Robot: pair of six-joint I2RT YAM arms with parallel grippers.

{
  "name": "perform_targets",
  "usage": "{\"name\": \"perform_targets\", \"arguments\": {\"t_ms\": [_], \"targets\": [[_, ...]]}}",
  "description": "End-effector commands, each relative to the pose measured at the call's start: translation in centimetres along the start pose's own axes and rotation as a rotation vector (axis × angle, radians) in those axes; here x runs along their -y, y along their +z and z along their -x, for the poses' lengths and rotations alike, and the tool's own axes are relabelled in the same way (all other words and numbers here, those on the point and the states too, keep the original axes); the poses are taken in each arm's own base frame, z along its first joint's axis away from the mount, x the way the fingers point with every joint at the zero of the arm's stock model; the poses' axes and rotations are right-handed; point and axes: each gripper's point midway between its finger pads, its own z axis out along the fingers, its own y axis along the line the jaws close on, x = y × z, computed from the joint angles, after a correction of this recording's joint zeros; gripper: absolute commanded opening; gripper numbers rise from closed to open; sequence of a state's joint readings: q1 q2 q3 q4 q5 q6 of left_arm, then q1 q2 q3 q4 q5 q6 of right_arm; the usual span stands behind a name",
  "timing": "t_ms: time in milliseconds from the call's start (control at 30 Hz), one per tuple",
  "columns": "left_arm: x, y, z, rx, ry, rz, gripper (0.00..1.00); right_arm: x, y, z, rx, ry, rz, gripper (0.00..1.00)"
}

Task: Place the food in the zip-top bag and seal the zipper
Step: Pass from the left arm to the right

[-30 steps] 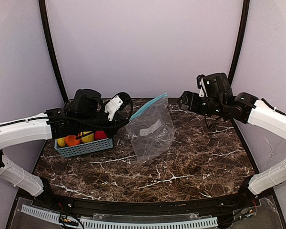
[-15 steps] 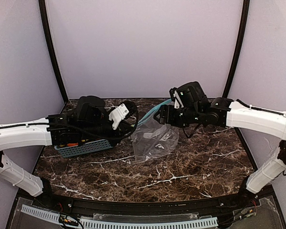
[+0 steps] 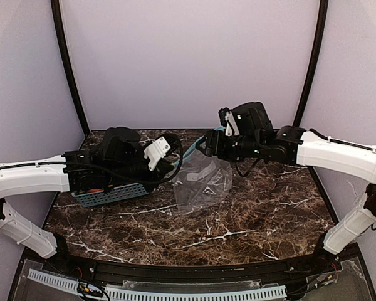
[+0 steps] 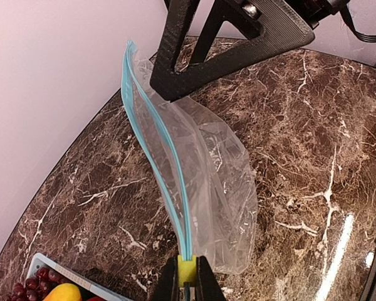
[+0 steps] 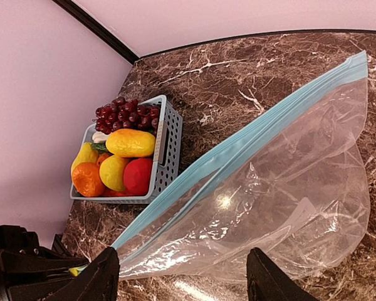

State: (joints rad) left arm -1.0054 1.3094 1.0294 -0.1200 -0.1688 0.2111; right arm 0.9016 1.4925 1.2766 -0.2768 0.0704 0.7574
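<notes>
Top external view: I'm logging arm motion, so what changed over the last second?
The right gripper swung left across the table to the far end of the zipper; it is open and grips nothing. The left gripper edged slightly right, shut on the zipper's near end. The zip-top bag barely shifted. The basket stayed put, and the food is still inside it.

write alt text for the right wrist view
A clear zip-top bag with a teal zipper stretches diagonally over a dark marble table, seen past the open right gripper. At the picture's left, a lattice basket holds toy food; the left gripper pinches the zipper's lower end.
</notes>
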Motion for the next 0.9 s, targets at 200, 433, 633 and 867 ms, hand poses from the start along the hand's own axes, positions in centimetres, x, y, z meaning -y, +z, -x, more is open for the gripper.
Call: {"name": "perform_targets", "arguments": {"t_ms": [200,433,633,867], "targets": [[0.5,0.1,-0.6,-0.014,0.029,-0.012,0.01,-0.7,1.3,1.2,0.047,-0.027,-0.006,0.60],[0.9,0.2,-0.6,-0.017,0.046,-0.020,0.01,-0.6,2.4,1.0,0.046,-0.034,-0.007,0.56],[1.4,0.4,-0.9,-0.029,0.061,-0.031,0.01,-0.6,3.1,1.2,0.047,-0.047,-0.020,0.55],[1.5,0.6,-1.0,-0.038,0.068,-0.026,0.01,-0.2,3.9,0.5,0.021,-0.041,-0.035,0.44]]}}
